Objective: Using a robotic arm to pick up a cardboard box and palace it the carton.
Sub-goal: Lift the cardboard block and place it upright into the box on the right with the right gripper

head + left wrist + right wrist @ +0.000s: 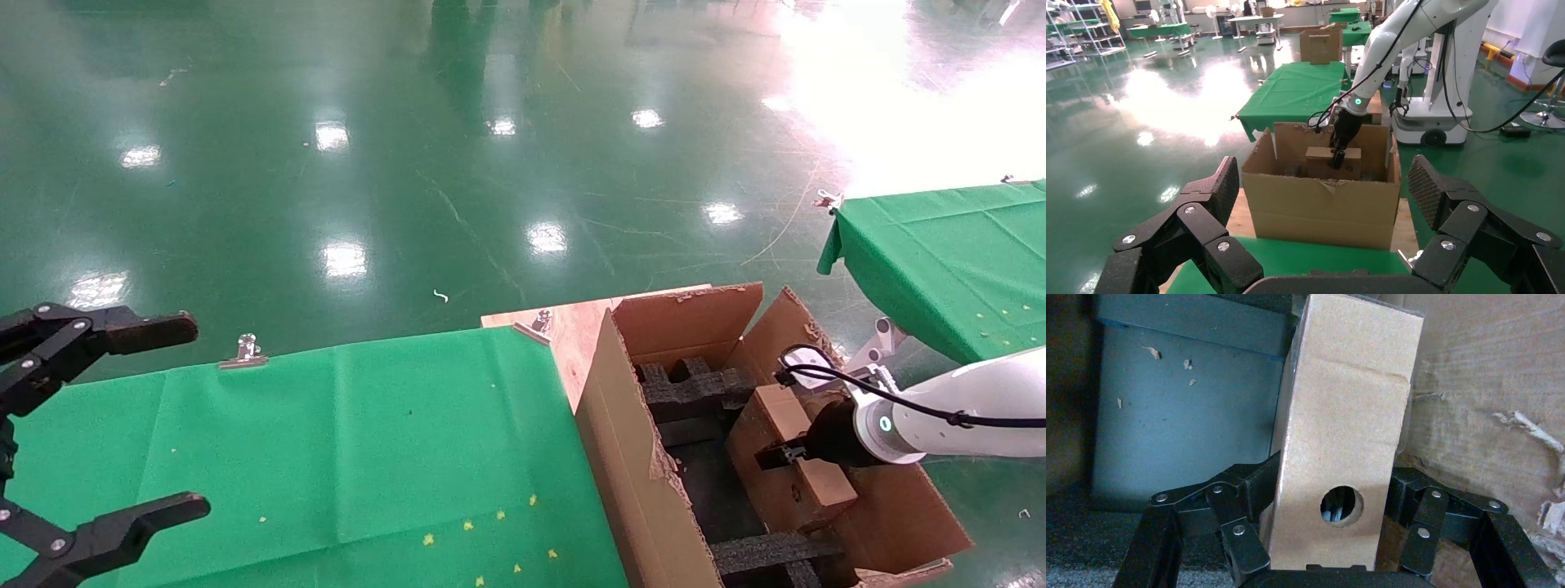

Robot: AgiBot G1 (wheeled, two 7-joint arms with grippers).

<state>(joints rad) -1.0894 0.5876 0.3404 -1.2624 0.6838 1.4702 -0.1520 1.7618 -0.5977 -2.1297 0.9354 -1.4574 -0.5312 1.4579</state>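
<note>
While the left gripper hangs idle and spread wide over the green-clothed table, the head view shows the right gripper reaching from the white robotic arm down into the large carton. Its fingers pinch the small cardboard box, which sits between the gripper's pads, with black foam inserts just beyond it.

From the left wrist camera, that arm's own fingers stand well apart, and past them the carton holds the box just above its rim line.

In the right wrist view the box stands upright between the jaws, its round hole facing the camera. I'd judge this the placing step; next it needs lowering onto the floor of the carton, then releasing.
</note>
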